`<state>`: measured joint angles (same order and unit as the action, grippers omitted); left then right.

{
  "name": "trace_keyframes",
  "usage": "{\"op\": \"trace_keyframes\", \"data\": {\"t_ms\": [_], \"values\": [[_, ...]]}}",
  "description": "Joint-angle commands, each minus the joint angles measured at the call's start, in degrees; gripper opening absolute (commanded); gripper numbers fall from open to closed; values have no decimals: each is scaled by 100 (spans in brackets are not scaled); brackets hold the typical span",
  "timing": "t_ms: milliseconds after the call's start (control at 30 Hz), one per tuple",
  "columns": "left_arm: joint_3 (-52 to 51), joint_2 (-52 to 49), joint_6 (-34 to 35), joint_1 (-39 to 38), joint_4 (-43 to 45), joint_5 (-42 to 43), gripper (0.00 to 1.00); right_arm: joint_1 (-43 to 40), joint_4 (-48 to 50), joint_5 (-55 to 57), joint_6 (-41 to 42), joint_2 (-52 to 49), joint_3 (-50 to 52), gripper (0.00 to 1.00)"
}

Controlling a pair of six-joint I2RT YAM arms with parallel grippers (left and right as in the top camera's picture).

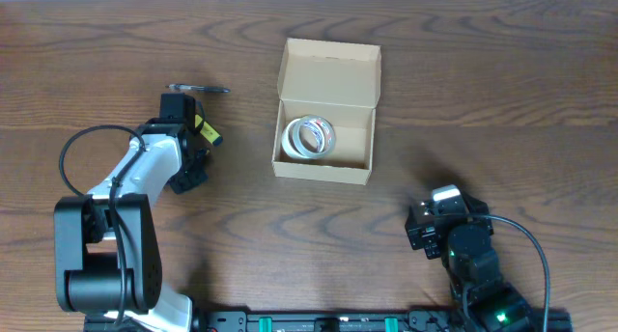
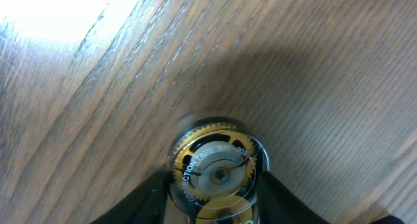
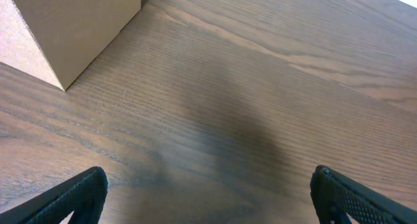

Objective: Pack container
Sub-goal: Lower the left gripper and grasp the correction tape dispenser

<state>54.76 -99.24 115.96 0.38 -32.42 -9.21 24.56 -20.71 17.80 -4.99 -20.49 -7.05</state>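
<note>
**Pack container: single-moment log**

Logged, far left on the table (image 1: pixel 502 100), a dark pen (image 1: pixel 199 89) lying flat just beyond the left arm. Found the left claw (image 2: pixel 215 204) closing around a correction-tape dispenser (image 2: pixel 215 172): clear round body, yellow gear inside, one black finger at each side in the left wrist view. Spotted a separate small yellow stick in the overhead view. Cannot tell whether the dispenser touches the table.

Placed the container (image 1: pixel 323 171) near the middle of the table, to the right of the left arm and well apart from it. Noted its flap lid (image 1: pixel 330 69) standing open on the far side. Counted white tape rolls (image 1: pixel 309 137) inside, lying in the left part of the box; exact number unclear.

Recorded the right claw (image 3: pixel 208 191) at lower right, released, fingers (image 3: pixel 71 198) spread wide over bare wood with nothing between them. Saw one corner of the container at upper left of the right wrist view, clear of the claw.
</note>
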Motion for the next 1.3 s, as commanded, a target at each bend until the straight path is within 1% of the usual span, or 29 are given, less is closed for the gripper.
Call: {"op": "trace_keyframes", "data": {"t_ms": [0,200,267,300,333,400,433,500,567,667,733,800,967,1100,1167,1200,1267], "values": [[-22,-79,341,39,-28,31,40,-37,9,37,2,35,22,99],[-22,-79,341,39,-26,48,35,-37,9,39,2,35,22,99],[-22,-79,341,39,-26,55,35,-37,9,37,2,35,22,99],[-22,-79,341,39,-26,55,36,-37,9,39,2,35,22,99],[-22,-79,341,39,-26,55,41,-37,9,37,2,35,22,99],[-22,-76,343,39,-24,52,47,-37,9,37,2,35,22,99],[-22,-76,343,39,-15,52,54,-37,9,37,2,35,22,99],[-20,-76,343,39,24,46,59,-37,9,37,2,35,22,99],[42,-76,343,39,9,46,62,-37,9,37,2,35,22,99],[269,-76,341,35,-122,31,64,-37,9,39,2,35,22,99],[562,-76,341,37,-424,-7,64,-37,9,37,2,35,22,99],[876,-79,341,85,-820,-44,68,-37,9,37,2,35,22,99],[1478,-269,339,413,-1508,201,68,-37,9,37,2,35,22,99],[1781,-588,339,538,-1709,551,69,-37,9,37,2,35,22,99],[1818,-710,341,533,-1707,728,70,-37,9,37,2,35,22,99],[1816,-745,339,533,-1725,815,72,-37,9,37,2,35,22,99],[1816,-809,341,533,-1794,955,73,-37,9,39,2,35,22,99]]}}
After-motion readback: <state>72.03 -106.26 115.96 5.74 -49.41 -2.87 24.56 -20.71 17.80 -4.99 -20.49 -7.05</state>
